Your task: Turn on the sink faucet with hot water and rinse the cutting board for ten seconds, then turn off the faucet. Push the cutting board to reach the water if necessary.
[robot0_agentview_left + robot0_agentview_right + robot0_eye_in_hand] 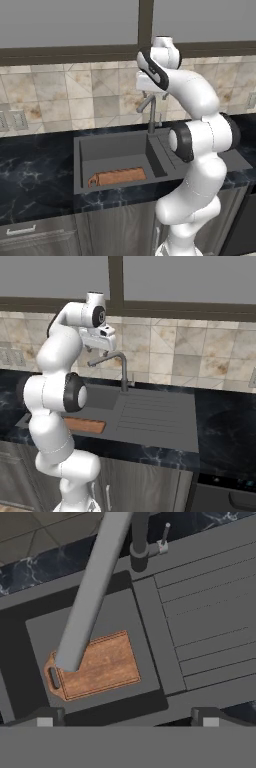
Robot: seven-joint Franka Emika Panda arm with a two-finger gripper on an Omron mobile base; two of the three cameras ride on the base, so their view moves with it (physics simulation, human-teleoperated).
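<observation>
- At left we see the cutting board (95, 666) lying flat on the floor of the sink (112, 145), toward the front wall, its loop handle pointing left; no water is running.
- Above it we hold the gripper (102, 337) high, just over the bent spout of the sink faucet (121, 368); its tips stand wide apart in the hand view, gripping nothing.
- We judge the step in hand to be reaching the small side lever (164, 534) at the faucet's base: we should descend beside the neck, not onto the spout, and swing the lever to the hot side with one fingertip.
- The spout mouth hangs nearer the board's right end, so we expect little pushing.
- At right lie the ribbed drainboard (152, 415) and the black marble surface (225, 421); only the spout obstructs us.
</observation>
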